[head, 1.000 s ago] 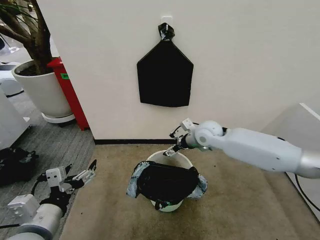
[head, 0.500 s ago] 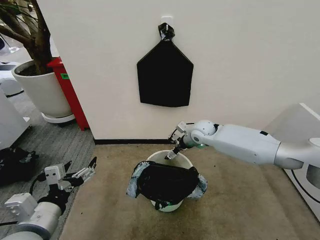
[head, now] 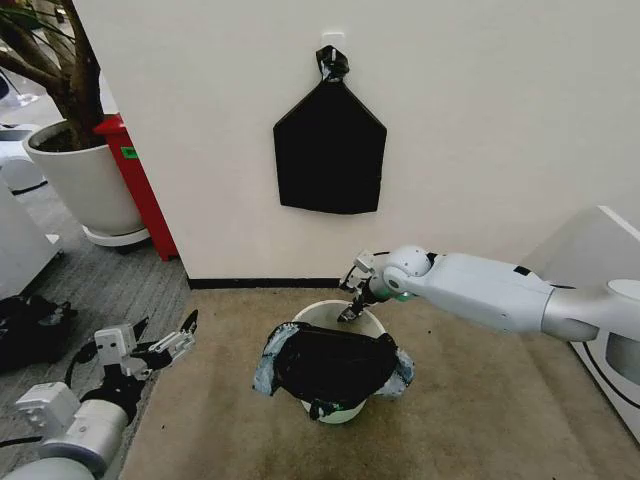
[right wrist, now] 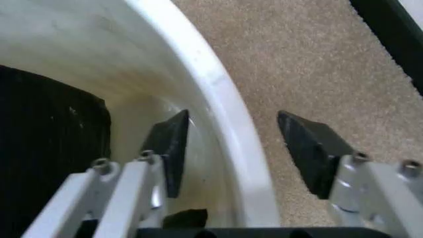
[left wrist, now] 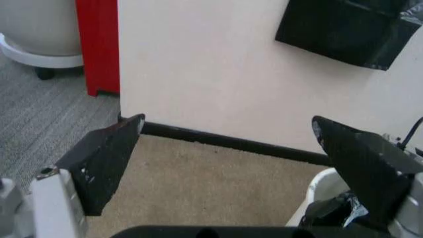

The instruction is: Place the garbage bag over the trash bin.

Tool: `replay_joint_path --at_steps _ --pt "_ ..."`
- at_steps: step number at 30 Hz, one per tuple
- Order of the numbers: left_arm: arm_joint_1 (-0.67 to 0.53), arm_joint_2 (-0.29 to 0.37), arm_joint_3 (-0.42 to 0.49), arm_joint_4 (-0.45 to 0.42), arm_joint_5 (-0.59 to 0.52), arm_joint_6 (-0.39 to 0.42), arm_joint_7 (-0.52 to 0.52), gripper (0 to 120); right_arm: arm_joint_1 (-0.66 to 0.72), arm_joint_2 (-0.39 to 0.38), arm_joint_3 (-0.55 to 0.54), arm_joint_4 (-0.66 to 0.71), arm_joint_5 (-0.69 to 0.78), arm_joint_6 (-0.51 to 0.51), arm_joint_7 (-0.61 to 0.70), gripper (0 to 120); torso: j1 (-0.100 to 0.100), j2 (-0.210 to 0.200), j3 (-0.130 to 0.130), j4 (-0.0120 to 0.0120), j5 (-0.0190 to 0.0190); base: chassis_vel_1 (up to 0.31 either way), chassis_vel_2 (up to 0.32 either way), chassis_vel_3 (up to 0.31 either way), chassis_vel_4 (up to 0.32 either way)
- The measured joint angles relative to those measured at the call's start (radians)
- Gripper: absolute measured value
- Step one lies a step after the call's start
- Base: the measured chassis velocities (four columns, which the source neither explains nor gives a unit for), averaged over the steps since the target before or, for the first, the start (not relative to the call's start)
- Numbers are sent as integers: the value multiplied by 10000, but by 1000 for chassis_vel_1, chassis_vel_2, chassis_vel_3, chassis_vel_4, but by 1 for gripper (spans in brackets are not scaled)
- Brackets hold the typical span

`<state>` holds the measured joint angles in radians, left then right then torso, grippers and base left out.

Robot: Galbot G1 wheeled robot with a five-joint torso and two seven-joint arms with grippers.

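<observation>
We have our right pincer lower now than a moment back, dipped to the far rim of the trash bin, the side nearest the wall; our wrist view shows its fingers apart and straddling that rim, one inside the bin and one outside over the carpet, nothing clamped yet. We judge this lines us up to seat the film on the far edge. The garbage bag sits on the bin, its black film bunched over the near rim and hanging down the front, while the far rim is bare white. It has not shifted since the earlier frames. Our left pincer hangs well off to the bin's left above the floor, fingers apart and holding nothing, edged slightly toward the bin compared with before.
</observation>
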<state>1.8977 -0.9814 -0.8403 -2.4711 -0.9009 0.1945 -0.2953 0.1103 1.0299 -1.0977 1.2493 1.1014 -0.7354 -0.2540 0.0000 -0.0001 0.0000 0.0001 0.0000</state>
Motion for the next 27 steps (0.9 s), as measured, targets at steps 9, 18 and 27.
replay_joint_path --at_steps 9,18,27 --pt "-49 -27 -11 1 20 -75 28 100 -181 -29 70 127 -18 2 137 10 0 0 0 -2 -1 0 0 0 0" --pt "-163 58 168 8 101 -77 33 100 -414 -127 424 255 17 0 445 4 0 0 0 -1 -1 0 0 0 0" --pt "-256 53 423 -7 288 -118 28 100 -445 -598 1185 629 385 0 1164 0 0 0 0 -1 1 0 0 0 0"
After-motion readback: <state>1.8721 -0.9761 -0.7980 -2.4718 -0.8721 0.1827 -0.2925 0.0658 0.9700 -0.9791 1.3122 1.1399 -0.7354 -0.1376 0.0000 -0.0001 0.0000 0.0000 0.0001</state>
